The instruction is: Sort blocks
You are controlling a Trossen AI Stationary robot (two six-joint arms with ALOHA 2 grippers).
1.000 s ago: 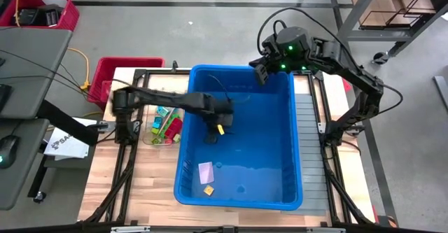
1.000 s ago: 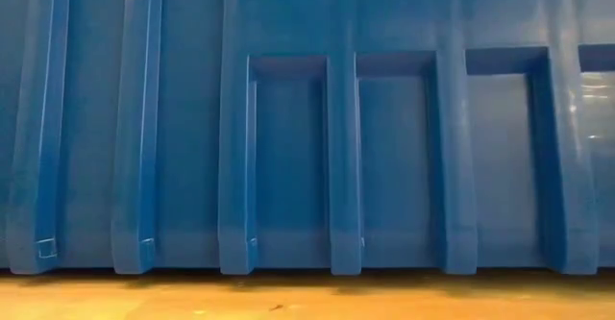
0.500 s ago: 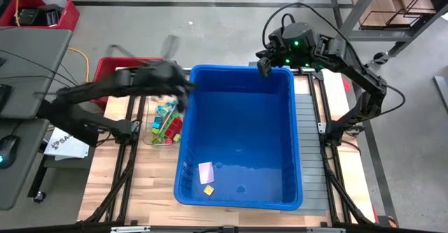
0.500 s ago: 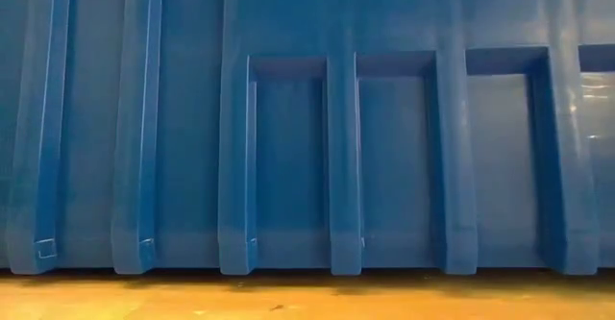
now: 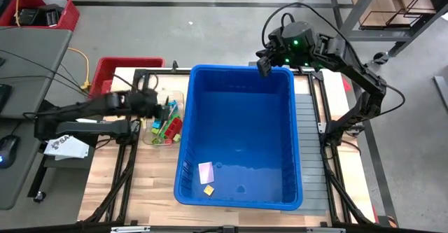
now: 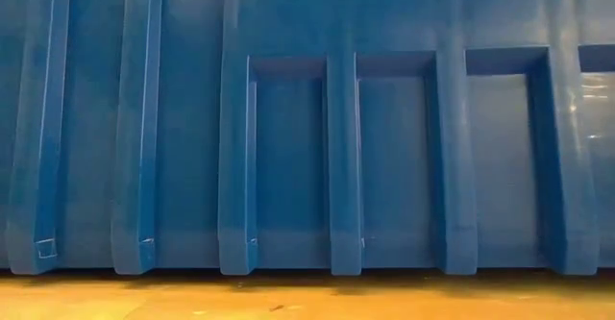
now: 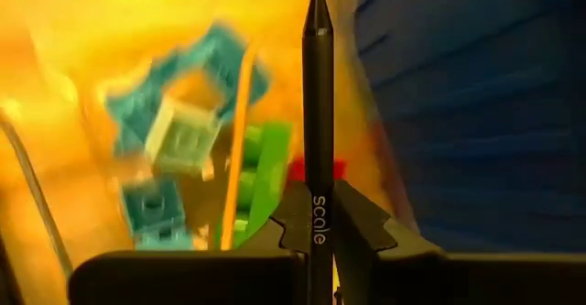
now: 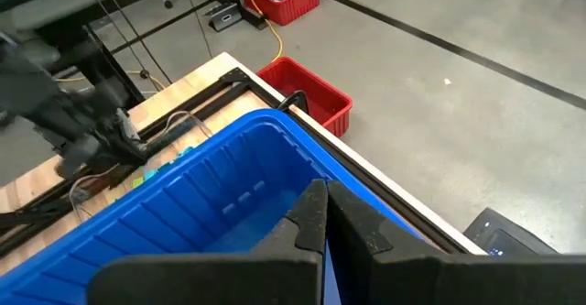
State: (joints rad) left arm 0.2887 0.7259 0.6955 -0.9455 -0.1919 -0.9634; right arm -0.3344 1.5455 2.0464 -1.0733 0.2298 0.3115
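A clear container (image 5: 162,136) left of the blue bin (image 5: 238,71) holds teal (image 7: 165,204), green (image 7: 265,168) and red (image 7: 302,169) blocks and one pale one (image 7: 183,140). My left gripper (image 5: 170,109) hangs just above this container, fingers shut (image 7: 316,1) and pointing down at the blocks. On the bin floor lie a lavender block (image 5: 206,171) and a small yellow block (image 5: 208,189). My right gripper (image 5: 264,66) waits shut (image 8: 316,190) above the bin's far rim (image 8: 229,131). The low view shows only the bin's wall (image 6: 288,118). My left gripper's fingers are shut, and no block sits between them.
A red crate (image 5: 122,72) stands beyond the table's far left corner. A grey ribbed panel (image 5: 309,135) lies along the bin's right side. Bare wood shows at the near left of the table (image 5: 140,184).
My left gripper has come up out of the blue bin and swung fast toward the table's left edge, over the bin's left wall, to a place above the clear container. Its wrist has rolled on the way. The fingers have stayed shut.
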